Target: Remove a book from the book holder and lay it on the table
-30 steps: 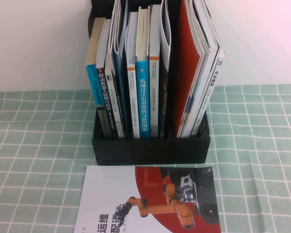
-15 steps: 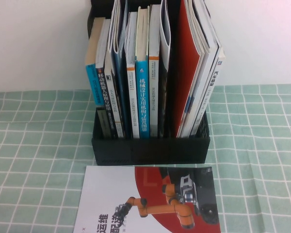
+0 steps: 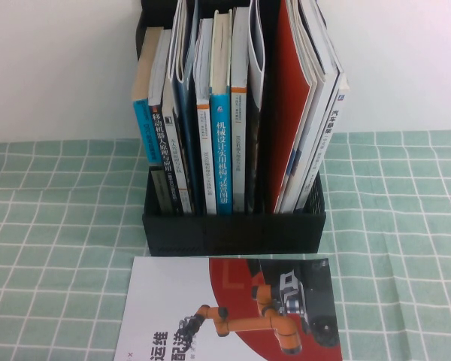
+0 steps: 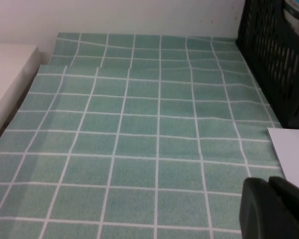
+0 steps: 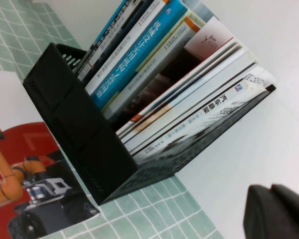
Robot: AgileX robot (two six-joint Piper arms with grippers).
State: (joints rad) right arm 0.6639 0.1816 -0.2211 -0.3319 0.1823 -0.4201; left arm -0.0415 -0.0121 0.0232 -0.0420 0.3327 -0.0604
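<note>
High view: table; book holder, full; the book flat, face up, just before it. Left gripper low above cloth, right gripper raised beside holder; both closed and empty. Placement judged complete; next calls only for parking.

You see the table in green cloth with white grid lines. The holder stands on it near center, full of upright books. The book lies flat, cover up, at 6 o'clock of the holder, its far edge just beside the low front wall.

The rig line also asks for the grippers: the left gripper hangs low over the cloth near the book's corner, and the right gripper sits off the holder's right side.
</note>
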